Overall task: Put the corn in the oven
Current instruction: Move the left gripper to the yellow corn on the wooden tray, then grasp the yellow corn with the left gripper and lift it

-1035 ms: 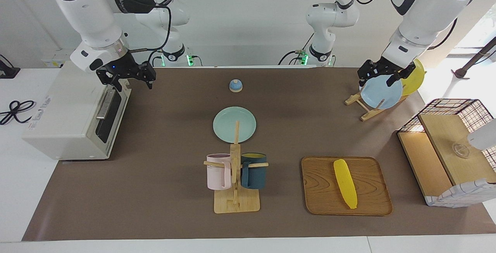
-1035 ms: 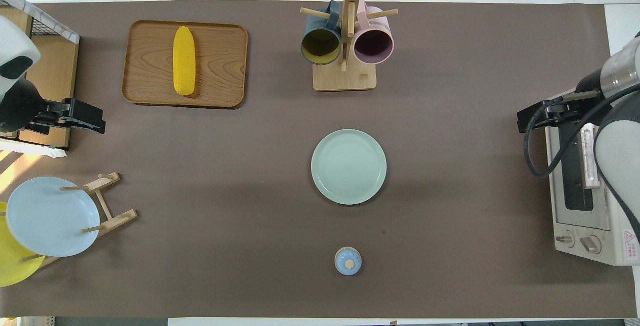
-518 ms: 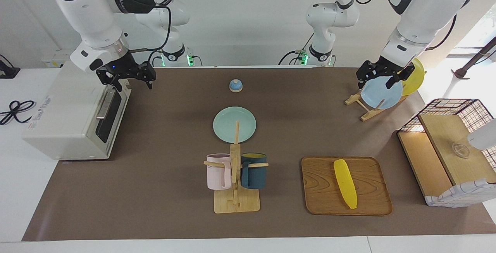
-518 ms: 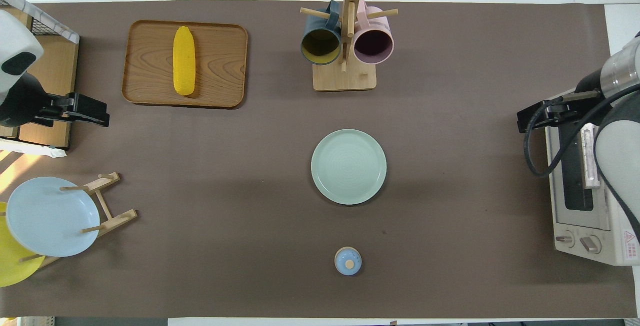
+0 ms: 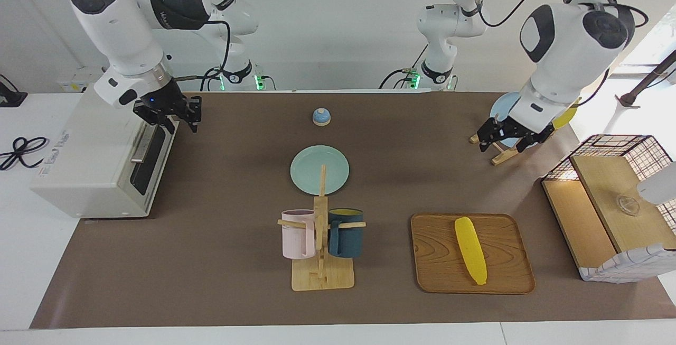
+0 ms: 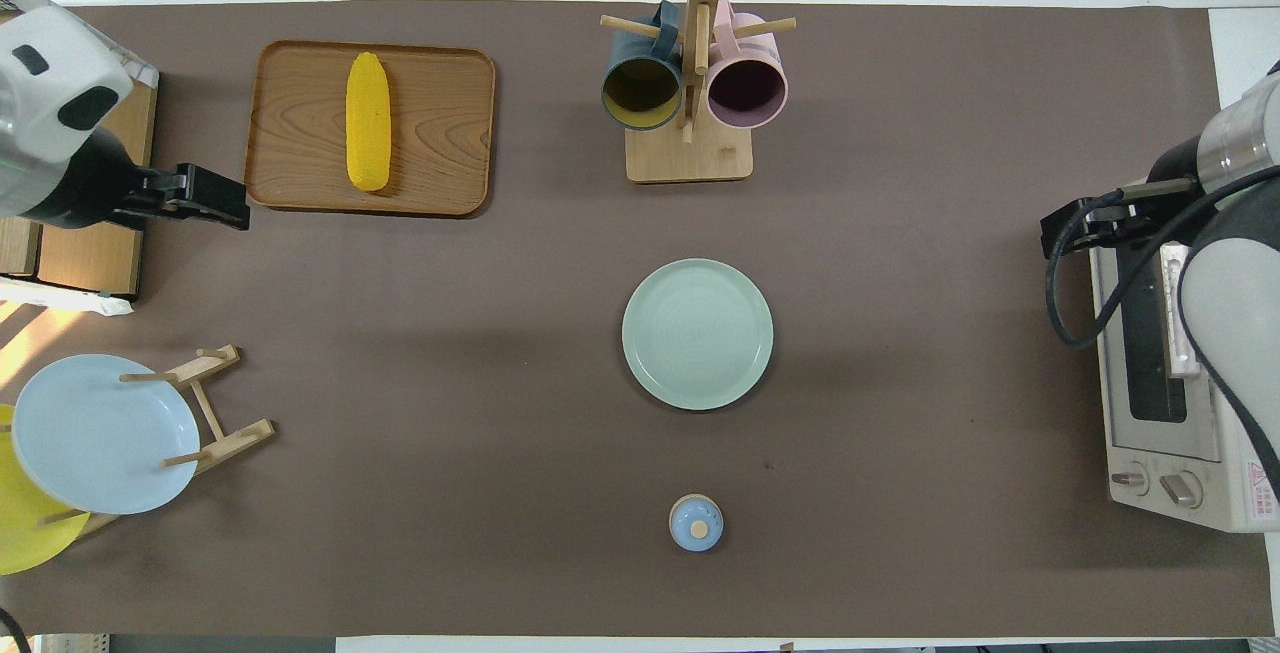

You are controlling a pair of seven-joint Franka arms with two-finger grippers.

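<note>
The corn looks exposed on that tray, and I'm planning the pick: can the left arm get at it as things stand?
Probably yes. The corn lies alone on the wooden tray, nothing over it. The left gripper, empty, hangs by the tray, with only bare mat between.

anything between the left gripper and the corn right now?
No object. In the overhead view the left gripper is up over the bare mat beside the wooden tray; only tray surface separates the tray's edge from the corn, which lies on it.

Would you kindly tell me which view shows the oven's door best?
The facing view: the oven turns its closed door, handle and dark window toward the middle of the table, and that camera sees them at a narrow slant. The overhead view shows them only steeply from above, partly covered by the right arm.
</note>
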